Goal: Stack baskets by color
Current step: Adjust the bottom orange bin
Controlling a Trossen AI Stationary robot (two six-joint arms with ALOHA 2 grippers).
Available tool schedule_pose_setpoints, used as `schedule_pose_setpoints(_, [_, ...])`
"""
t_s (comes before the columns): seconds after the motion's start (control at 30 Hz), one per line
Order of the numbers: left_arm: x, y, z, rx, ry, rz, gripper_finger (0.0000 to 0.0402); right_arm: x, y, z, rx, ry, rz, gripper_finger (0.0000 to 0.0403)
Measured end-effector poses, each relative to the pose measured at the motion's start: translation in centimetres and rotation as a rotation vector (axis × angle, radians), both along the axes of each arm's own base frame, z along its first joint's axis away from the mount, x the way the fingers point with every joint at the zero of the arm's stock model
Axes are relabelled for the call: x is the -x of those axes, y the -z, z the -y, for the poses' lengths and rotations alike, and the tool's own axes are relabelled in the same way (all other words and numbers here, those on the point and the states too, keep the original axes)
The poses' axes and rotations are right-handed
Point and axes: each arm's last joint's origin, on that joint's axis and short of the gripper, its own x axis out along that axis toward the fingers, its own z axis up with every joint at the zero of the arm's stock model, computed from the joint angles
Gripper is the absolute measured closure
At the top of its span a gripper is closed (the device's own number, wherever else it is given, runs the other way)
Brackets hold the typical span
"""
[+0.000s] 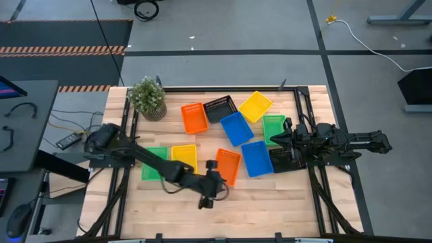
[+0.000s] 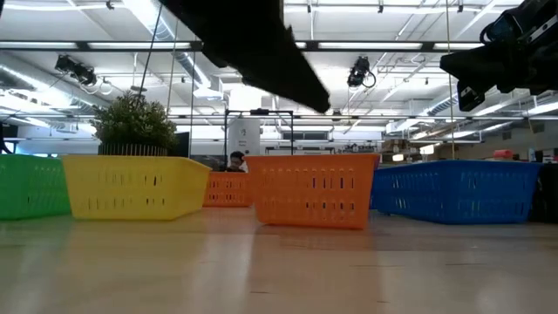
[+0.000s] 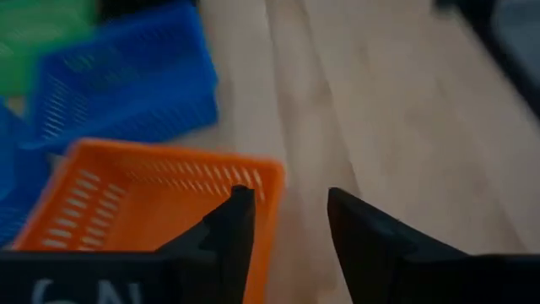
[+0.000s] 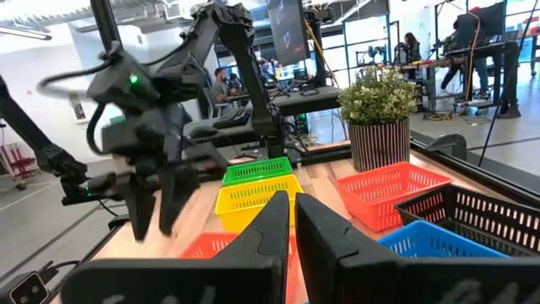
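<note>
Starting at the left of the wooden surface (image 1: pixel 283 196): the potted plant (image 1: pixel 148 98) stands at the far left corner. In front of it, near the left edge, a green basket (image 1: pixel 154 164) lies with a yellow basket (image 1: pixel 183 156) right beside it, a narrow strip of bare wood between the two.

The left arm reaches out low across the near half of the surface, and the left gripper (image 1: pixel 214 191) sits just at the near end of an orange basket (image 1: pixel 228 165). Its fingers (image 3: pixel 232 228) stand apart with bare wood between them, one of them right at the basket's corner, nothing clamped.

Farther back, a second orange basket (image 1: pixel 194 117) lies by the plant, and a black basket (image 1: pixel 220 108) sits just beside it. In the middle, a blue basket (image 1: pixel 236 128) rests at an angle, with another yellow basket (image 1: pixel 255 106) behind it near the far edge. A second blue basket (image 1: pixel 257 158) lies in front of the first, close to the near orange one.

Over on the right, a second green basket (image 1: pixel 273 128) sits partly under the right arm, and another black basket (image 1: pixel 283 160) lies below that arm at the right rail. The right gripper (image 1: pixel 282 138) hovers over this pair, its fingers (image 4: pixel 270 228) drawn nearly together, with nothing between them.
</note>
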Motion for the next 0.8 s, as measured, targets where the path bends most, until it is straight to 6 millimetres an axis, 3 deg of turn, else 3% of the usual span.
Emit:
schedule_pose_setpoints(0.17, [-1.7,0.3,-0.3,0.016,0.053,-0.17,0.0202,0.0,-0.1,0.0,0.0,0.0,0.006,0.0374])
schedule_pose_setpoints(0.4, [-1.9,0.8,-0.7,0.012,0.043,-0.194,0.0176,0.1,-0.8,0.0,-0.015,-0.002,0.086,0.0374])
schedule_pose_setpoints(0.67, [-1.4,2.3,-1.7,-0.005,0.023,-0.23,0.0218,0.4,-2.1,0.0,-0.303,-0.064,0.222,0.0374])
schedule_pose_setpoints(0.8, [-1.7,2.4,-2.3,0.004,0.012,-0.23,0.0254,0.4,-1.8,-0.6,-0.345,-0.194,0.173,0.0374])
